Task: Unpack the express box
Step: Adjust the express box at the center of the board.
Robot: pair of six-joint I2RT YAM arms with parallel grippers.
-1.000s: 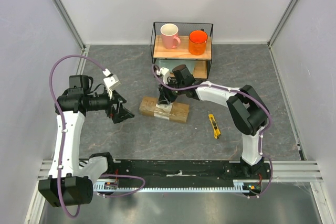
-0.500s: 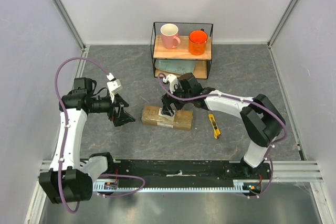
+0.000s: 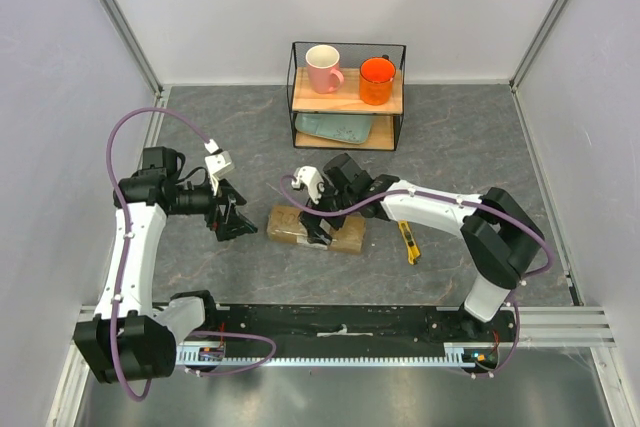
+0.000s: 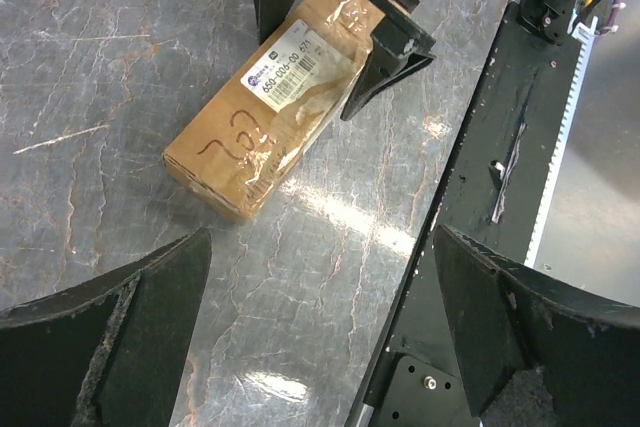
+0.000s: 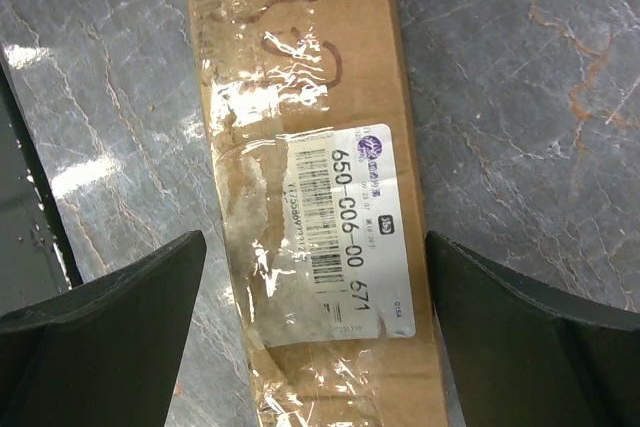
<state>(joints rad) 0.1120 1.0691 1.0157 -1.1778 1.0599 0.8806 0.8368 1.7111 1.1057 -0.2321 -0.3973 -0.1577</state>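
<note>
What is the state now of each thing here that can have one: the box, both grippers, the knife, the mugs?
express box: closed, taped over, lying flat, label up.
right gripper: open, one finger on each side of the box, not closed on it.
left gripper: open, empty, apart from the box.
utility knife: lying on the table, not held; blade too small to tell.
pink mug: upright on the shelf.
orange mug: upright on the shelf.

Express box (image 3: pixel 285 225) centre, utility knife (image 3: pixel 408 240) to its right, shelf (image 3: pixel 350 103) behind
</note>
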